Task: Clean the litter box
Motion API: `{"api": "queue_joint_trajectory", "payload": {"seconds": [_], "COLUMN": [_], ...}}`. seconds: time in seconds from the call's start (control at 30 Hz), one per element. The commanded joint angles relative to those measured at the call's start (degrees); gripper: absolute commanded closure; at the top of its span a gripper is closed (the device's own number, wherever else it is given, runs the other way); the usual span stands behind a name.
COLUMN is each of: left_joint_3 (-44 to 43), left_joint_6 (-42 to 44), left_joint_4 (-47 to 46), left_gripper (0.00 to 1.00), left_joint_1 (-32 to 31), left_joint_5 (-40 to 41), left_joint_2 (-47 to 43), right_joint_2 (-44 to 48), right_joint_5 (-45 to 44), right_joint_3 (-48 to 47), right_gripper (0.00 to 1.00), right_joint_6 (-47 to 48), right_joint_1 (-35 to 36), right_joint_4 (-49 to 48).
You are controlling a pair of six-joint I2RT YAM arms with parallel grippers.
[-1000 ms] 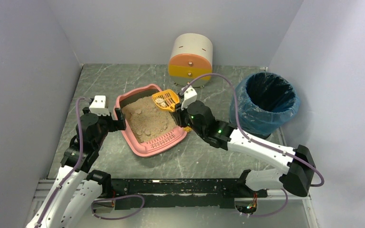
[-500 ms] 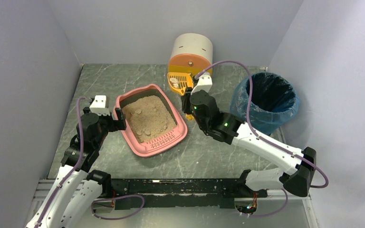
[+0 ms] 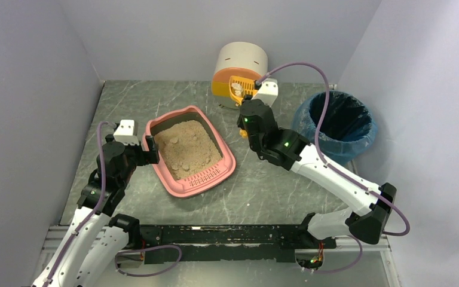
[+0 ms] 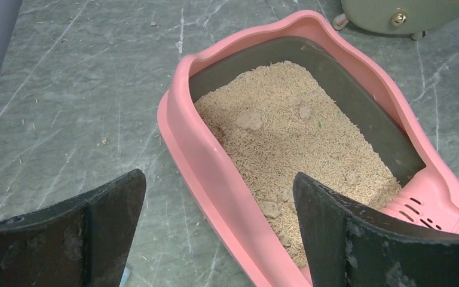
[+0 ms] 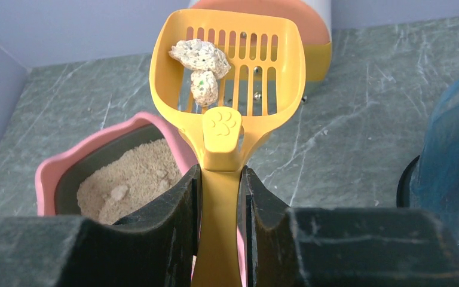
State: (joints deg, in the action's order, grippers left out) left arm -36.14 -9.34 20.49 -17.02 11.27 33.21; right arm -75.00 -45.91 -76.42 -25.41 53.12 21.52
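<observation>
The pink litter box point(image 3: 230, 166) with beige litter sits mid-table; it also shows in the left wrist view point(image 4: 209, 173) and the right wrist view point(image 5: 51, 173). Several clumps lie in the litter point(image 4: 250, 121). My right gripper point(image 5: 219, 197) is shut on the handle of a yellow slotted scoop point(image 5: 233, 66) holding two clumps point(image 5: 200, 55), raised to the right of the box, in front of the drawer unit point(image 3: 239, 87). My left gripper point(image 4: 218, 197) is open, its fingers either side of the box's left rim, not touching it.
A cream-and-orange round drawer unit point(image 3: 239, 63) stands at the back. A round bin with a blue liner point(image 3: 333, 128) stands at the right, also at the right edge of the right wrist view point(image 5: 454, 155). Grey walls close in the table.
My right gripper has lifted the loaded scoop out of the litter box and carried it back and to the right, toward the drawer unit. The left arm has not moved.
</observation>
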Motion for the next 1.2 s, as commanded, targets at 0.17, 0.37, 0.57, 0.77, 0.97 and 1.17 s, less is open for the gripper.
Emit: {"api": "queue_joint_trajectory", "payload": {"seconds": [0.17,0.37,0.57,0.77,0.97,1.17], "left_joint_3": [0.3,0.4,0.2,0.6,-0.1,0.2], "left_joint_6": [0.4,0.2,0.1,0.0,0.0,0.0], "left_joint_4": [-2.1,-1.8,-1.8,-2.1,-1.4,-1.6], "left_gripper": [0.03,0.03,0.03,0.03,0.03,0.03], "left_joint_1": [0.1,0.1,0.1,0.1,0.1,0.1], "left_joint_5": [-1.6,-1.7,-2.0,-1.8,-2.0,-1.6], "left_joint_2": [-1.0,-1.9,-1.3,-1.6,-0.8,-1.1], "right_joint_2": [-0.4,1.2,3.4,4.9,7.3,8.0], "right_joint_5": [0.1,0.4,-5.2,-8.8,-10.5,-8.9], "right_joint_3": [-4.5,-4.8,-5.3,-6.2,-4.9,-4.4], "right_gripper": [1.0,1.0,1.0,1.0,1.0,1.0], "right_joint_6": [-8.0,-12.3,-15.9,-18.0,-19.4,-20.8], "right_joint_1": [-6.2,-10.2,-11.2,-12.1,-14.4,-17.4], "right_joint_4": [6.3,8.1,8.9,10.0,9.2,9.7]}}
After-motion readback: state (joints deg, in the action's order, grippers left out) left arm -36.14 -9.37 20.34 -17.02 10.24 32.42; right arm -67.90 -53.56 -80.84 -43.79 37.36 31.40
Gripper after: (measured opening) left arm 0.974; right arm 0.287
